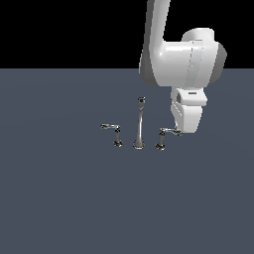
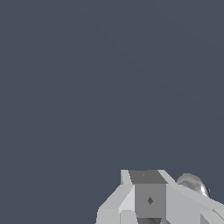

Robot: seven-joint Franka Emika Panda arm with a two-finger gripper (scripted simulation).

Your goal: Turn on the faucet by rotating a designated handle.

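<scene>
The chrome faucet stands on the grey floor, its tall slender spout (image 1: 140, 124) between two short lever handles. In the exterior view the handle (image 1: 165, 133) is on the spout's right, and its lever points right. The twin handle (image 1: 112, 128) on the left points left. My gripper (image 1: 179, 131) hangs at the tip of the right handle's lever, touching it or nearly so. In the wrist view the fingers (image 2: 148, 199) sit pressed together, shut, with nothing between them. A rounded chrome part (image 2: 194, 183) shows just beside them.
The white arm (image 1: 183, 59) comes down from the upper right of the exterior view. The grey floor (image 1: 59, 198) spreads flat around the faucet, under a black background.
</scene>
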